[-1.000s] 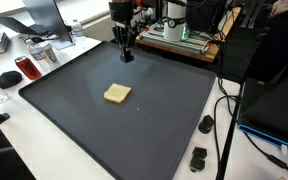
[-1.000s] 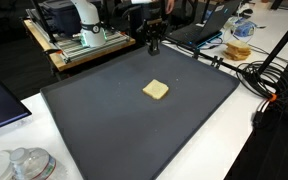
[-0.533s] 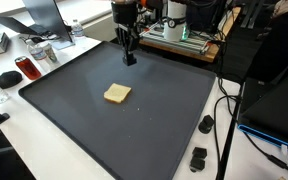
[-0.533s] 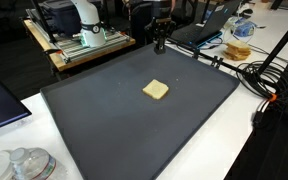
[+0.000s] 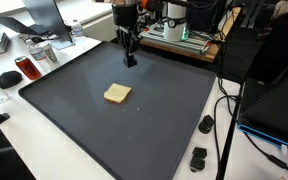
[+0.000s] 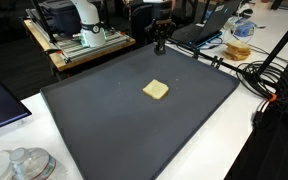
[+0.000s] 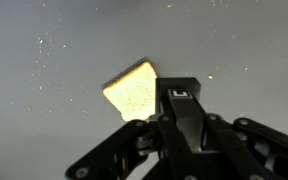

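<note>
Above the far edge of the black mat (image 5: 74,125), your gripper (image 5: 130,60) hangs with fingers (image 7: 180,100) closed on a black object. The slice of bread (image 5: 117,93) lies flat at the mat's middle, well apart. Keep the fingers closed on the black object as you move.

Robotics lab, laptop (image 6: 209,30), tangled cables (image 6: 267,78)
</note>
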`<state>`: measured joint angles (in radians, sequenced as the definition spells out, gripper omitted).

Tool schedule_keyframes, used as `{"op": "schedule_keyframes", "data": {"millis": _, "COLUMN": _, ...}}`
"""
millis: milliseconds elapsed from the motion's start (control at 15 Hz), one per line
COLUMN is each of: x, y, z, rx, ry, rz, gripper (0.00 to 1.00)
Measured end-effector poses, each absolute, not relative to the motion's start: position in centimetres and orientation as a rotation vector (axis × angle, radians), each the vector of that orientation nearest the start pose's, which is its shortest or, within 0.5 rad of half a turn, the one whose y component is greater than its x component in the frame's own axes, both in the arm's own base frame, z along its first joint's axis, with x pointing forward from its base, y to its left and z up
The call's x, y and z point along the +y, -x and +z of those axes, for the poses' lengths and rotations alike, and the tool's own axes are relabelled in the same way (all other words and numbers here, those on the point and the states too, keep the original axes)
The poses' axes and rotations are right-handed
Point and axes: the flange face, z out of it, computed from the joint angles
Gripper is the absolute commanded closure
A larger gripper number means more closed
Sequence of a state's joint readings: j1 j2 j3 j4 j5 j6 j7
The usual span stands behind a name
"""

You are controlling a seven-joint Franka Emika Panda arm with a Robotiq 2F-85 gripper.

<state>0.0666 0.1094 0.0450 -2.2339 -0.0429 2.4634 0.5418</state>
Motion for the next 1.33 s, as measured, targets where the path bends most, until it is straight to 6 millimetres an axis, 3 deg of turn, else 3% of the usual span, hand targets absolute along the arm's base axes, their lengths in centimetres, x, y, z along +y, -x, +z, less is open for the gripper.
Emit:
{"op": "schedule_keyframes", "data": {"millis": 467, "x": 7.9, "y": -58.3, "z": 29.4, "rx": 0.746, "ry": 3.018, "rz": -0.195, "gripper": 0.95}}
{"op": "schedule_keyframes", "data": {"millis": 933, "x": 7.3, "y": -61.9, "z": 24.5, "rx": 0.872, "ry": 3.031, "rz": -0.189, "gripper": 0.95}}
{"op": "schedule_keyframes", "data": {"millis": 1333, "x": 6.7, "y": -63.7, "z": 21.2, "rx": 0.922, "ry": 3.057, "rz": -0.179, "gripper": 0.95}}
